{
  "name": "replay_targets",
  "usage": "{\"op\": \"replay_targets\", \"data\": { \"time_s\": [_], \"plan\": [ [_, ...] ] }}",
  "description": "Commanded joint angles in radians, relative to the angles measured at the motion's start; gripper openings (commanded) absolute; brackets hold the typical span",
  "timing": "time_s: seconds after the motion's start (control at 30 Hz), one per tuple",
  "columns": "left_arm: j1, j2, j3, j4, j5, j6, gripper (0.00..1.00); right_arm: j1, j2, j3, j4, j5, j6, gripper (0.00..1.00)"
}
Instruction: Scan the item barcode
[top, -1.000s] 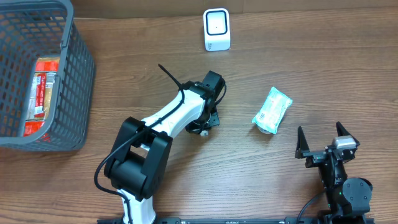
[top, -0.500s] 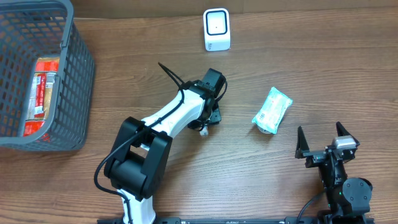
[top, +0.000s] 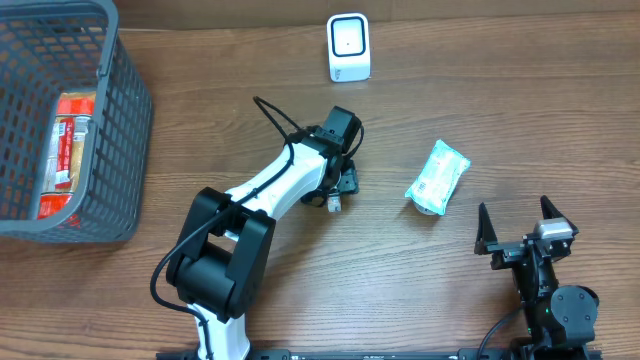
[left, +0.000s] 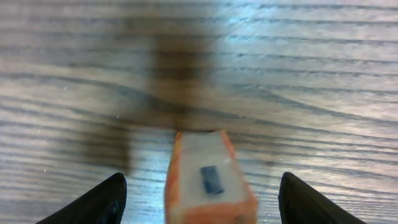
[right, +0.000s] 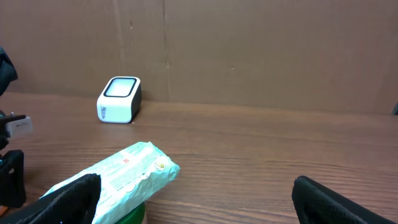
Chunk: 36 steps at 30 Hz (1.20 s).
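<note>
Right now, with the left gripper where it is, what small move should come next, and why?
Probably lift the left gripper straight up. Its jaws stand open, clear of both sides of the small orange-edged box, which appears to rest on the table.

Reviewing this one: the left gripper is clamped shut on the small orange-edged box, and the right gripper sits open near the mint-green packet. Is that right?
Not quite. The left gripper is open: the left wrist view shows its fingers standing clear of the small orange-edged box on either side. The right gripper does sit open near the mint-green packet.
</note>
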<state>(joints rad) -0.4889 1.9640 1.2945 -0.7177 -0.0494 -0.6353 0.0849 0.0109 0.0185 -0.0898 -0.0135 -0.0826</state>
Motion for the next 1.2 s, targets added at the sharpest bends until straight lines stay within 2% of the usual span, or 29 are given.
{"op": "replay_targets", "data": {
  "time_s": [0.0, 0.17, 0.27, 0.5, 0.57, 0.63, 0.67, 0.7, 0.87, 1.0, 1.17],
  "plan": [
    [0.009, -0.001, -0.009, 0.016, -0.009, 0.103, 0.69, -0.001, -0.007, -0.011, 0.006, 0.009, -0.005, 1.00],
    [0.011, -0.001, -0.006, 0.013, -0.008, 0.135, 0.66, -0.001, -0.007, -0.011, 0.006, 0.009, -0.004, 1.00],
    [0.017, -0.012, 0.058, -0.050, -0.007, 0.146, 0.78, -0.001, -0.007, -0.011, 0.006, 0.009, -0.004, 1.00],
    [0.018, -0.088, 0.312, -0.224, -0.021, 0.195, 0.87, -0.001, -0.007, -0.011, 0.006, 0.009, -0.004, 1.00],
    [0.017, -0.102, 0.388, -0.262, 0.021, 0.198, 0.92, -0.001, -0.007, -0.011, 0.006, 0.009, -0.004, 1.00],
    [0.017, -0.103, 0.432, -0.278, 0.116, 0.261, 0.97, -0.001, -0.007, -0.011, 0.006, 0.009, -0.004, 1.00],
    [0.017, -0.103, 0.439, -0.272, 0.180, 0.301, 0.97, -0.001, -0.007, -0.011, 0.006, 0.009, -0.005, 1.00],
    [0.017, -0.103, 0.439, -0.258, 0.260, 0.343, 0.91, -0.001, -0.007, -0.011, 0.006, 0.009, -0.005, 1.00],
    [0.011, -0.047, 0.436, -0.235, 0.515, 0.492, 0.83, -0.001, -0.007, -0.011, 0.006, 0.009, -0.004, 1.00],
    [-0.011, 0.030, 0.436, -0.230, 0.606, 0.546, 0.87, -0.001, -0.007, -0.011, 0.006, 0.009, -0.004, 1.00],
    [-0.041, 0.117, 0.436, -0.188, 0.664, 0.581, 0.81, -0.001, -0.007, -0.011, 0.006, 0.009, -0.004, 1.00]
  ]
}}
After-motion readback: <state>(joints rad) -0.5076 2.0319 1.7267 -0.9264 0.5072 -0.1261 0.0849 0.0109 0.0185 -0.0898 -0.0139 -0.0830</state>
